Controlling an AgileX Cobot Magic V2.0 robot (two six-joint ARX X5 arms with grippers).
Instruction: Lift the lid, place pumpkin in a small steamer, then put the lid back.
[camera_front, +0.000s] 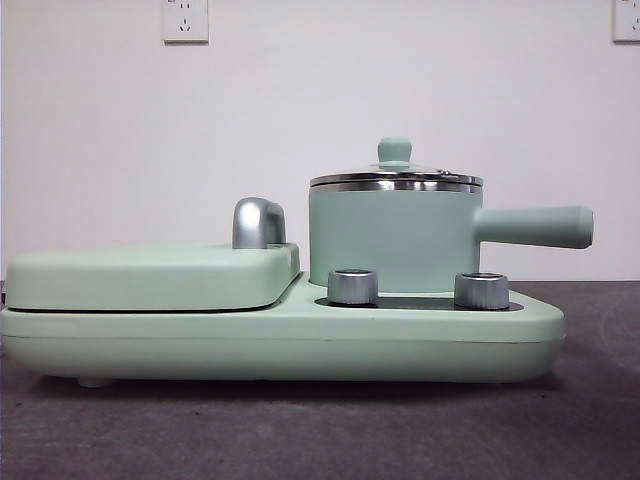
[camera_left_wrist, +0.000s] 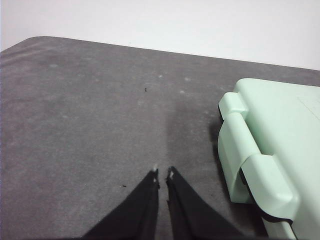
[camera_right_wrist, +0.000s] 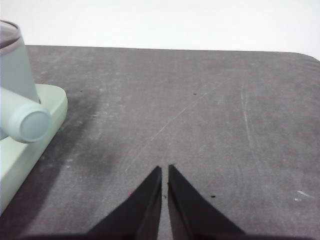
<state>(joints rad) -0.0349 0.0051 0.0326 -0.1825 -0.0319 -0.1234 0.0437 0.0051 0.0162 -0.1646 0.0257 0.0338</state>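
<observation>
Sitting on the small steamer, the lid is resting closed while the steamer is standing on the mint-green cooker base. I am seeing the left claw and right claw hovering over bare tabletop, jaws nearly together, gripping nothing. I am seeing no pumpkin.

Looks like a lab test bench: bare white wall with sockets, scuffed grey tabletop, one mint-green cooker.
</observation>
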